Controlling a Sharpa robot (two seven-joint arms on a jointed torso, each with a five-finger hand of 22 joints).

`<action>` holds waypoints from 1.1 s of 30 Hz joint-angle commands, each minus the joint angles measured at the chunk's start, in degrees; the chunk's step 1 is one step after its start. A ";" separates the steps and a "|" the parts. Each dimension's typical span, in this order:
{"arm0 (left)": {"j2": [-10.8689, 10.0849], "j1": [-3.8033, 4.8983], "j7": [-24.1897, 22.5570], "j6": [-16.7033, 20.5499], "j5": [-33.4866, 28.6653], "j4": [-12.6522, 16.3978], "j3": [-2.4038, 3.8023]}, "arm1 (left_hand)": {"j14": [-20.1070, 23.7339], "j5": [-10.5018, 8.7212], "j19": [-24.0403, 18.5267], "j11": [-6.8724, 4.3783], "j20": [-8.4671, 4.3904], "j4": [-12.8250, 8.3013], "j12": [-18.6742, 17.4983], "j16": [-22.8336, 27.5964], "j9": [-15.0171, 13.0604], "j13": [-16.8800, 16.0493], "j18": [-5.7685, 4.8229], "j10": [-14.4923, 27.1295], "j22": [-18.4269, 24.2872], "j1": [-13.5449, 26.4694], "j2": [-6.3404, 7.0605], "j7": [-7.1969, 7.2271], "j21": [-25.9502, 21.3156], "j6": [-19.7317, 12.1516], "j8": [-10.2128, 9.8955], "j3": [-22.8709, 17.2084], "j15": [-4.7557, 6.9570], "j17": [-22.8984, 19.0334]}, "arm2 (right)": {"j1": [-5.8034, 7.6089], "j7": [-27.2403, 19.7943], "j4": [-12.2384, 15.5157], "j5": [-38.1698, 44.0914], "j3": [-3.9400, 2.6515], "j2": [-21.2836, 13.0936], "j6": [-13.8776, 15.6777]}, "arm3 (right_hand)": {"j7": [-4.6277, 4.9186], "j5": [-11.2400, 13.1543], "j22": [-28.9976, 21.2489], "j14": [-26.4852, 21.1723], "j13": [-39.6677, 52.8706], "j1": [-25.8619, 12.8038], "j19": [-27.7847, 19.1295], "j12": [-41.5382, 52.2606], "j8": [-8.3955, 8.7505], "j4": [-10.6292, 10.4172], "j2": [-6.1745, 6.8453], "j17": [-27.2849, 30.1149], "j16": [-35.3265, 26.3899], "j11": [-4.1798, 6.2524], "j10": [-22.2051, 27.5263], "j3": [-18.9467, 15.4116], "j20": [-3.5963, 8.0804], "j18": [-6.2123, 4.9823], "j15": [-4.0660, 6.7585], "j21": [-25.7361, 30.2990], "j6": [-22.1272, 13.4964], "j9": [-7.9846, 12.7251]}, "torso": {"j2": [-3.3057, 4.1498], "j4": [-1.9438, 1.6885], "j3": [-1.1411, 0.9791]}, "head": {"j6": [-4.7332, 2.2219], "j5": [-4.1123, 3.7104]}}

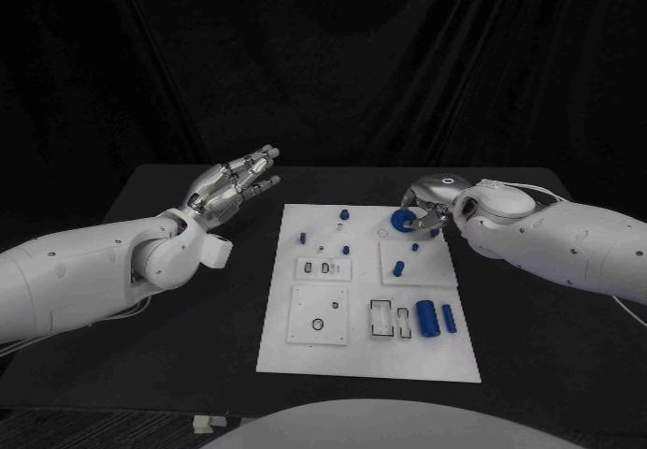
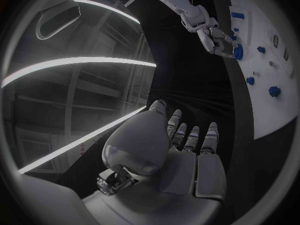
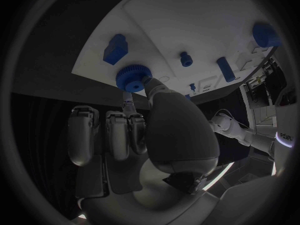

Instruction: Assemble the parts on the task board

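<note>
Right hand [image 3: 147, 135] pinches blue toothed gear [image 3: 133, 78] at task board's [image 1: 364, 360] 1 o'clock corner; thin fingertip hold, so gear could tilt or slip off the edge. Blue block [image 3: 115, 48] and small pegs [image 3: 186, 59] crowd nearby. Left hand [image 1: 232, 187] hangs spread, empty, at 10 o'clock.

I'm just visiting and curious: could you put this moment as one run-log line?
left hand: open, raised beside task board | right hand: pinching blue gear at board's far edge | other parts: on board

Right hand [image 3: 147, 135], fingertip touching blue gear [image 3: 132, 78], task board [image 3: 187, 20]
</note>
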State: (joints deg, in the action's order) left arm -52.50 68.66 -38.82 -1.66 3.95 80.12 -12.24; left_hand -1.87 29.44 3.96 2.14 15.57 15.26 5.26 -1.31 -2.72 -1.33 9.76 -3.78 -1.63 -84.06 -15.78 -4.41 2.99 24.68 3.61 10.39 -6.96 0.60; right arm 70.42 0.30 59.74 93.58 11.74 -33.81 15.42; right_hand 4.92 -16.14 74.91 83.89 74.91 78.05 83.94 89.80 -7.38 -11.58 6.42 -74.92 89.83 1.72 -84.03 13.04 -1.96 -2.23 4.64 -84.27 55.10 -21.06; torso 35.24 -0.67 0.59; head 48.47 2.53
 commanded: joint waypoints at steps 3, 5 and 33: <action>-0.02 -0.07 -3.45 -0.63 -0.11 0.20 0.06 | 0.06 0.32 0.01 0.46 0.18 0.01 0.24 -0.20 -0.10 -0.06 0.62 0.01 -0.08 -0.61 -0.06 0.12 0.26 0.43 0.18 -0.38 -0.41 0.08 | 1.75 0.68 2.46 0.61 0.03 -0.68 1.07 | -1.97 -0.28 12.27 6.11 15.09 -0.10 1.52 0.20 -1.47 0.03 -0.29 -15.08 0.17 -0.06 -5.97 -0.23 -0.04 0.44 -0.07 0.25 2.60 -2.90 | -0.02 -0.10 0.00 | 0.08 0.04; -0.04 -0.07 -3.38 -0.61 -0.11 0.15 0.06 | 0.05 0.37 0.05 0.51 0.21 -0.03 0.27 -0.20 -0.08 -0.06 0.62 0.00 -0.09 -0.67 -0.07 0.09 0.29 0.39 0.18 -0.45 -0.43 0.08 | 2.52 0.77 3.61 0.61 0.03 -0.85 1.01 | -1.96 -0.27 12.27 6.11 15.09 -0.13 1.52 0.20 -1.46 0.02 -0.29 -15.08 0.17 -0.06 -5.97 -0.24 -0.04 0.44 -0.07 0.25 2.60 -2.91 | -0.01 -0.09 0.01 | 0.08 -0.02; 0.58 -0.09 -2.89 -0.89 -0.11 -0.08 0.06 | 0.00 0.40 0.09 0.52 0.25 -0.08 0.31 -0.23 -0.08 -0.07 0.62 -0.02 -0.09 -0.74 -0.01 0.06 0.32 0.45 0.20 -0.54 -0.51 0.10 | 3.55 -0.97 3.38 0.61 0.03 8.57 -3.72 | -1.69 0.08 12.29 6.11 15.09 -0.24 1.51 0.20 -0.81 0.06 -0.47 -15.08 0.17 -0.24 -5.97 -0.14 -0.10 0.45 -0.20 0.30 1.94 -2.85 | 0.08 -0.10 -0.01 | -0.23 -0.52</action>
State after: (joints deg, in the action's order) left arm -52.03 68.62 -38.83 -1.90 3.96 79.95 -12.24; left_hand -1.86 29.44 3.96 2.14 15.56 15.08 5.26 -1.31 -2.71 -1.32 9.76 -3.77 -1.64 -84.06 -15.78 -4.41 2.99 24.68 3.60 10.22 -6.96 0.63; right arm 74.22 -0.17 63.39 93.79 11.78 -25.43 13.20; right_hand 5.11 -15.85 74.94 83.89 74.93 77.84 83.94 89.80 -7.71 -11.45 6.25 -74.91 89.83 1.72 -84.03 12.71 -1.96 -2.23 4.64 -84.27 55.28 -21.08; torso 35.34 -0.78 0.57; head 48.22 1.95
